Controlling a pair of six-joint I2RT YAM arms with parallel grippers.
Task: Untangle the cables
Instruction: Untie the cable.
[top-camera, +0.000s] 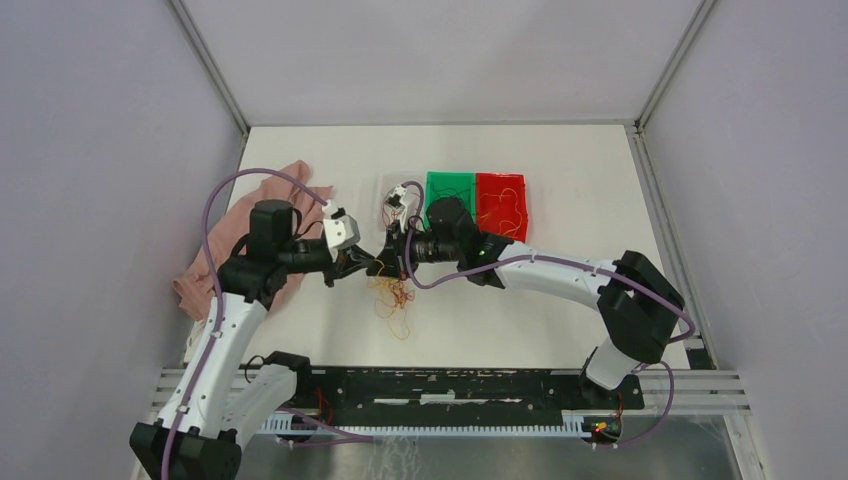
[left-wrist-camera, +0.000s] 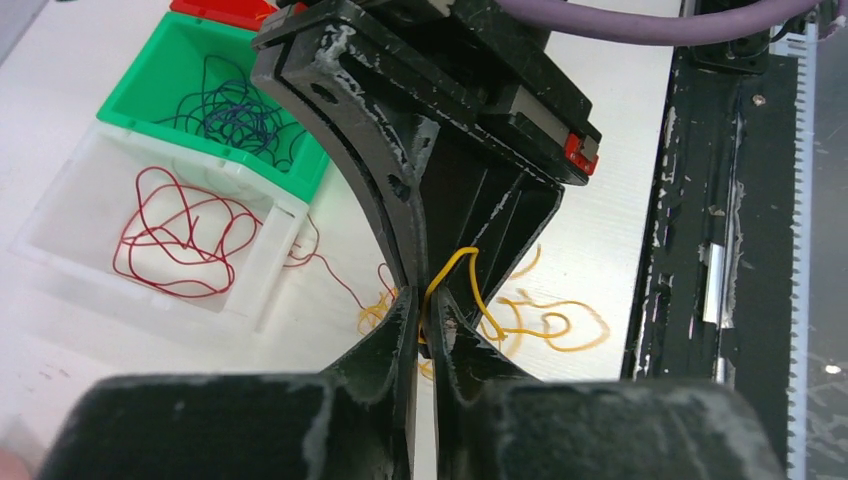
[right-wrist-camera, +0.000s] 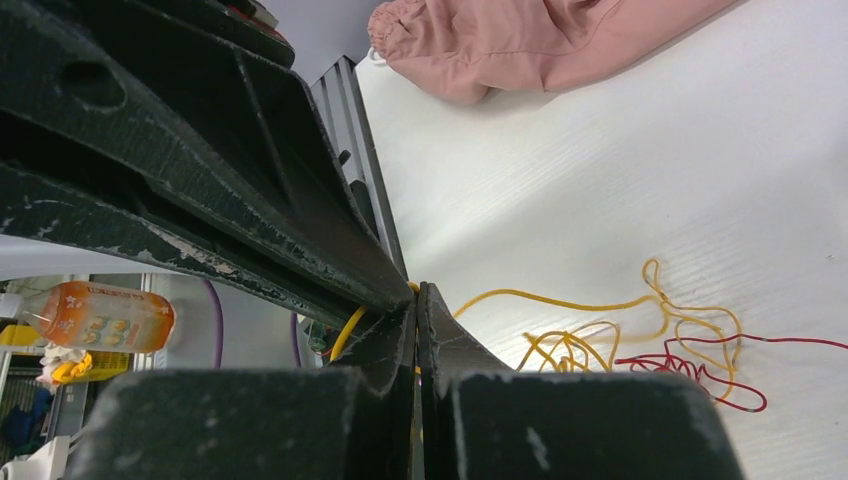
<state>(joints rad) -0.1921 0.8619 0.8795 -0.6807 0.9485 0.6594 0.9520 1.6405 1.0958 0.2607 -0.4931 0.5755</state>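
A loose tangle of yellow and red cables (top-camera: 392, 300) lies on the white table below both grippers. My left gripper (top-camera: 372, 266) and right gripper (top-camera: 392, 256) meet tip to tip high above it. In the left wrist view my left gripper (left-wrist-camera: 428, 300) is shut on a yellow cable (left-wrist-camera: 470, 272) that loops up between the fingers, and the rest of the yellow cable (left-wrist-camera: 545, 325) lies on the table. In the right wrist view my right gripper (right-wrist-camera: 417, 292) is shut on the same yellow cable (right-wrist-camera: 560, 297). Red strands (right-wrist-camera: 690, 365) are mixed into it.
A green bin (left-wrist-camera: 130, 110) holds dark purple cables (left-wrist-camera: 240, 115). A clear white bin (left-wrist-camera: 270, 260) holds red cables (left-wrist-camera: 180, 235). A red bin (top-camera: 500, 195) stands right of the green one. A pink cloth (top-camera: 300, 178) lies at the left. A black rail (top-camera: 450, 385) runs along the near edge.
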